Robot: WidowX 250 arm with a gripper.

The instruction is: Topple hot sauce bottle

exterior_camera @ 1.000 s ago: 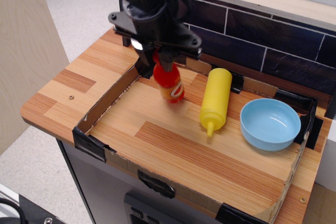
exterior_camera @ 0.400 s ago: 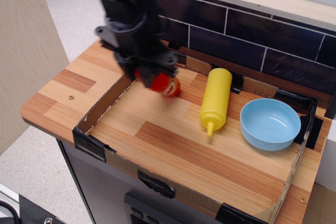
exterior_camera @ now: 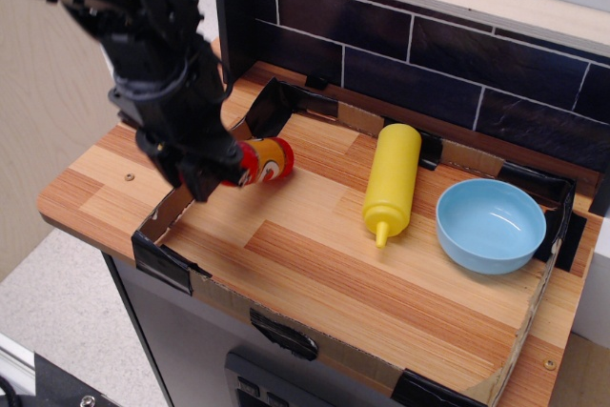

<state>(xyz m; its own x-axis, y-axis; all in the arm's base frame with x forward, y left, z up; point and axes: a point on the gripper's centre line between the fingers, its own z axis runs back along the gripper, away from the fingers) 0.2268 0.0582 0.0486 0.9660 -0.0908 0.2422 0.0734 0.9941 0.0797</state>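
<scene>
The hot sauce bottle (exterior_camera: 263, 161) is tipped far over on the wooden tray floor, near the left cardboard wall. Its red base points right and its orange-yellow label with the round logo faces up. Its neck and cap are hidden behind my gripper (exterior_camera: 203, 181). The black gripper hangs over the left wall, right at the bottle's neck end. I cannot tell whether its fingers still hold the bottle or whether they are open.
A yellow squeeze bottle (exterior_camera: 392, 182) lies on its side mid-tray, nozzle toward the front. A light blue bowl (exterior_camera: 490, 224) sits at the right. Low cardboard walls (exterior_camera: 174, 214) ring the wooden tray. A dark tiled backsplash (exterior_camera: 429, 64) stands behind.
The bottle went from upright and tilted under the gripper to tipped far over. The arm swung left and down, from the back of the tray to over the left wall.
</scene>
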